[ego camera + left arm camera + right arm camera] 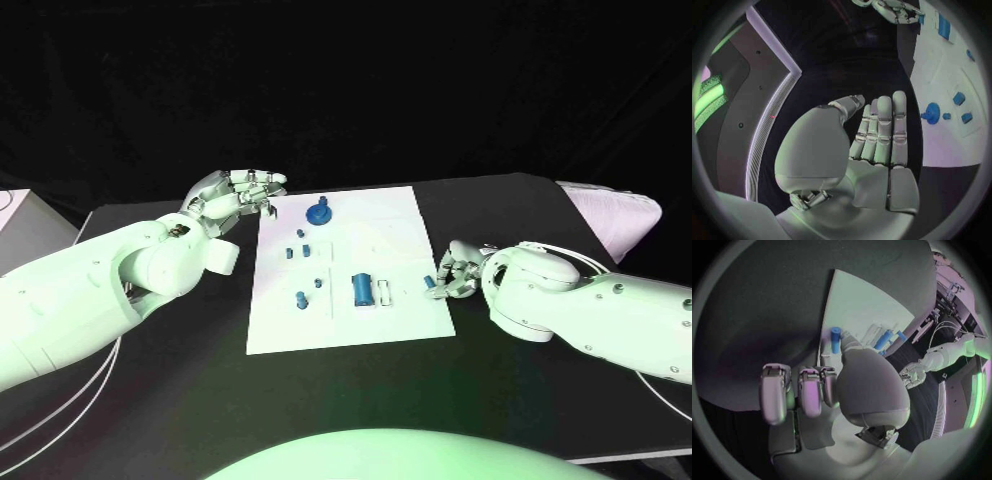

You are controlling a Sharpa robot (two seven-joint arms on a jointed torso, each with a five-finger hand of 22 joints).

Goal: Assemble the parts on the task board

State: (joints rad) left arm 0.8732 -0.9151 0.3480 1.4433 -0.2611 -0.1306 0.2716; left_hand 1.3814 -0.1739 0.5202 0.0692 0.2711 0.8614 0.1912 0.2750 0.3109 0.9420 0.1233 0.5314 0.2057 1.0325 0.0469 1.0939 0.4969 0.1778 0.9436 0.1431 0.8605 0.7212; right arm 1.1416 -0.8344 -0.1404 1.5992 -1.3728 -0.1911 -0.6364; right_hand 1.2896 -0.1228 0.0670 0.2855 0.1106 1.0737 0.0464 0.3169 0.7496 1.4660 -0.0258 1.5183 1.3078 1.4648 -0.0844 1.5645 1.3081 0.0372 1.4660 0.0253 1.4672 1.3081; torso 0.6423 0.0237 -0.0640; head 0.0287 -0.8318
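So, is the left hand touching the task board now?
Apart. In the head view the left hand is raised beside the board's far left corner, over black table, fingers empty. The left wrist view shows dark table between fingers and board.

The task board (339, 320) is plain white, unpatterned, and lies on a matte black table (173, 400). The parts on it are blue: a round knobbed piece (320, 212) in deep blue, a larger cylinder (361, 288) in mid blue, and several small blue pieces (302, 298). A pale, nearly white rectangular holder (385, 293) sits beside the larger blue cylinder. The left hand (238, 192) and right hand (456, 268) are silver with grey segments, on glossy white arms (87, 290).
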